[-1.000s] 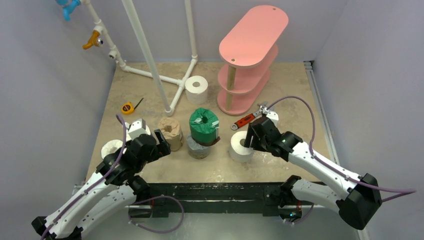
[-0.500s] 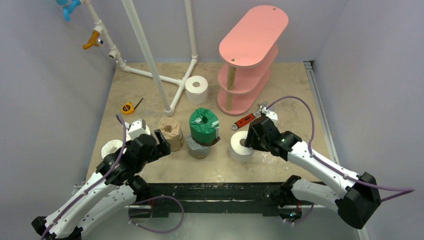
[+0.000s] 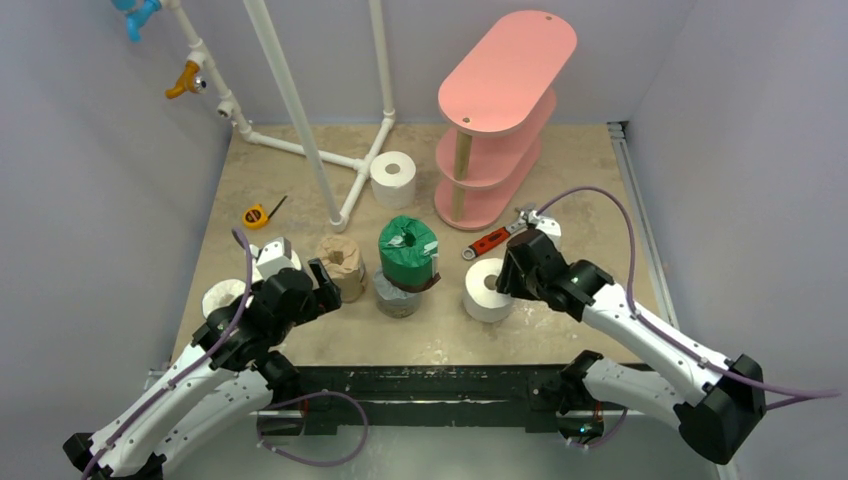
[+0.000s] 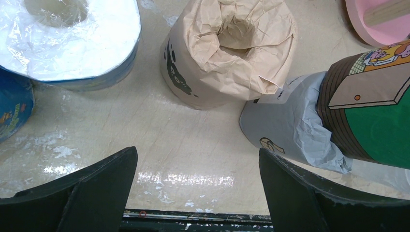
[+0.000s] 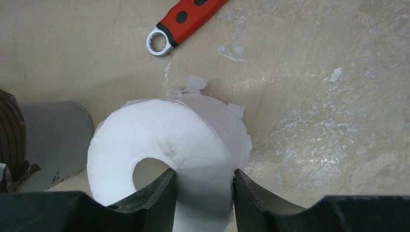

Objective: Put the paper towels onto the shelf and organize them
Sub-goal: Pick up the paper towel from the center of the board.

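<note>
Right claw [image 3: 502, 282] gripped one of six rolls [image 3: 484, 294].

right gripper [image 3: 504, 282]: rises slightly, with its arm's elbow swinging outward.
white roll [image 3: 487, 291]: is held by the gripper.

Red-handled wrench [image 3: 490, 241] lay flat on beige tabletop [image 3: 590, 170], right of centre. Yellow tape measure [image 3: 256, 215] sat left, near white pipe frame [image 3: 300, 110]. Orange valve [image 3: 186, 80] and blue fitting [image 3: 136, 14] mounted on frame's upper left.
</note>
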{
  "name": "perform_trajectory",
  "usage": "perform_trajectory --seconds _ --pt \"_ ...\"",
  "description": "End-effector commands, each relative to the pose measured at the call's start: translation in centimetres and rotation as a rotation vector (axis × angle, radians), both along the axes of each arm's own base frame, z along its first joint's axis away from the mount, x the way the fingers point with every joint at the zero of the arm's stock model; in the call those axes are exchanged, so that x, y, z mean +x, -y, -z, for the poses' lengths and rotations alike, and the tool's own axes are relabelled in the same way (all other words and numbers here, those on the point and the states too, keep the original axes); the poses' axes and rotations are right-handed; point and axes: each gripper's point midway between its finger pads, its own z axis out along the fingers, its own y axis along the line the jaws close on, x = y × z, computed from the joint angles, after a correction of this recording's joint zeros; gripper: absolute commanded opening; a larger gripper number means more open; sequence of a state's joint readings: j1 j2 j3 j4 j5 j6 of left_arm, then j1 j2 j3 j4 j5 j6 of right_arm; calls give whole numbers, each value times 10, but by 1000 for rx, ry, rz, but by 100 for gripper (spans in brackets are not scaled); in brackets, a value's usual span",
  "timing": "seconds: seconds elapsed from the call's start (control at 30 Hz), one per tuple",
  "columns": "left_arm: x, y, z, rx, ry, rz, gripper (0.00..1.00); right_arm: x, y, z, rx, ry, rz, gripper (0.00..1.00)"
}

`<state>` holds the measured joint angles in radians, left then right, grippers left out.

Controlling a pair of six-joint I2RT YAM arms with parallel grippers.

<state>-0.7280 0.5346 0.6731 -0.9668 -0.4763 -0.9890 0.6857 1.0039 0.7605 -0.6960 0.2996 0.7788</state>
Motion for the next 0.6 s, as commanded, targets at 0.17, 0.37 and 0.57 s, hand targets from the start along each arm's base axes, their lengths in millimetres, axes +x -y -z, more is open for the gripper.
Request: perform_trajectory --seconds 0.17,0.37,0.57 --pt "3 0 -8 -20 27 -16 96 15 7 -94 71 209 26 27" --pt "5 -1 -13 -8 36 -17 96 18 20 -163 88 344 47 27" --pt "9 4 -20 -12 41 -7 96 22 27 -230 125 462 73 28"
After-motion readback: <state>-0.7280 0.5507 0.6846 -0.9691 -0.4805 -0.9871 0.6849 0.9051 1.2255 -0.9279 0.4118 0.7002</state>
